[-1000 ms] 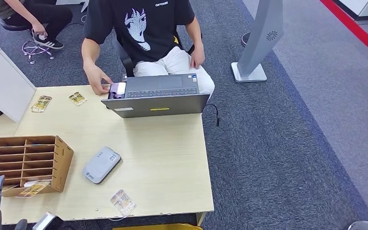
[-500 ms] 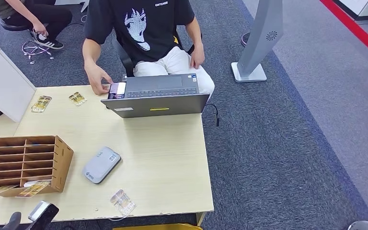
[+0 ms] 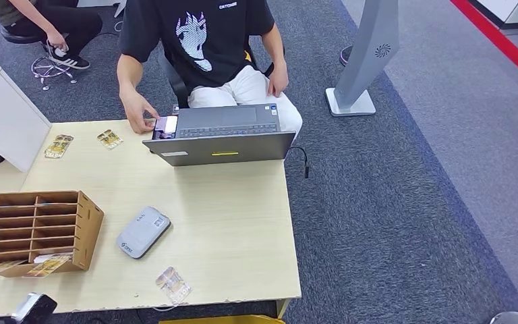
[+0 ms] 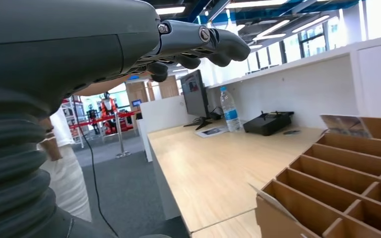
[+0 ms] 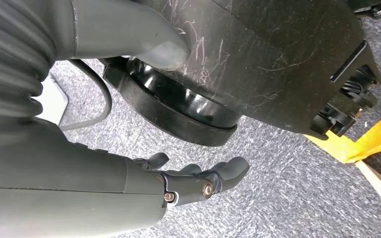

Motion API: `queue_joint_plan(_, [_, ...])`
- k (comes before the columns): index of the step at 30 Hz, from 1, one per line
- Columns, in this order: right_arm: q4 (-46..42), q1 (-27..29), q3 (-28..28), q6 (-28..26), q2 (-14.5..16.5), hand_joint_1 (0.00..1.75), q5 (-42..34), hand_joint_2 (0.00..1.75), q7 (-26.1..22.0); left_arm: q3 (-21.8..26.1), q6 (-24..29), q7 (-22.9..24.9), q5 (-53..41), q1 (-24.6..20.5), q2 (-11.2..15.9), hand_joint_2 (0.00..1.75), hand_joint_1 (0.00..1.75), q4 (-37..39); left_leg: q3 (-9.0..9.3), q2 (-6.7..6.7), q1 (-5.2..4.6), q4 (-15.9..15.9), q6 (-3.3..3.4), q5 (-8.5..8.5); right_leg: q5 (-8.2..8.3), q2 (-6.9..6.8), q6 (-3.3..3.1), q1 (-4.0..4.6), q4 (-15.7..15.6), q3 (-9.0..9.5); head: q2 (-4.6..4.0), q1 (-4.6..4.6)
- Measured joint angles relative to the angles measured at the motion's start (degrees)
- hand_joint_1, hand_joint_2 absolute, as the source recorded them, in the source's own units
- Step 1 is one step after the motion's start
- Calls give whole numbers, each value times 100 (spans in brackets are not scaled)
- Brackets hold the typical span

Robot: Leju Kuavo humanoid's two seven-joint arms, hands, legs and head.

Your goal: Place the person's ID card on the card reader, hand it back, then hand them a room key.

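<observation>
A grey card reader (image 3: 143,231) lies flat near the middle of the wooden table (image 3: 229,223). Across the table a person in a black T-shirt (image 3: 202,40) sits behind a grey laptop (image 3: 219,138), their fingers on a small white-and-purple card (image 3: 165,125) at its left corner. A brown slotted box (image 3: 40,229) at the front left holds cards in its lowest slots. My left hand (image 4: 188,42) hovers beside that box (image 4: 337,188) at table height, fingers stretched out and holding nothing. My right hand (image 5: 198,181) hangs low over the carpet, fingers apart and empty.
Loose patterned cards lie at the table's back left (image 3: 59,146) (image 3: 109,139) and front edge (image 3: 173,284). A white partition (image 3: 0,115) stands at the left. A grey kiosk post (image 3: 367,61) stands on the carpet to the right. Another person (image 3: 47,23) sits on a stool at the back left.
My left hand has dropped out of the head view's bottom-left corner; just a piece of the arm remains at the edge. The person and the table's things have stayed put.
</observation>
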Motion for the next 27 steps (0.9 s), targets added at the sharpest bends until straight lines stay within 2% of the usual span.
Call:
queue_joint_plan(8, [1, 0, -52, 26, 11, 0, 2, 175, -20, 190, 1, -74, 37, -13, -119, 175, 0, 146, 0, 0, 0, 0, 0, 0, 0, 0, 0, 0, 0, 0, -1, 1])
queue_joint_plan(11, [10, -2, -64, 45, 17, 0, 9, 175, -77, 243, 60, -244, 26, -81, -164, 175, 0, 212, 0, -3, 0, 0, 0, 0, 0, -2, 0, 0, 0, 0, 0, 1])
queue_joint_plan(17, [76, -80, -117, 125, 55, 0, 72, 175, -233, 444, 137, -746, 4, -619, -321, 175, 0, 884, 0, -12, 0, 0, -1, 3, 2, -10, -1, -1, 0, 4, -1, 1])
queue_joint_plan(27, [260, -236, -137, 120, 92, 0, 90, 175, -321, 439, 153, -1008, -14, -1331, -513, 175, 0, 1927, 1, -12, 0, 0, -3, 5, 5, -10, -6, 0, 2, 3, 0, 1])
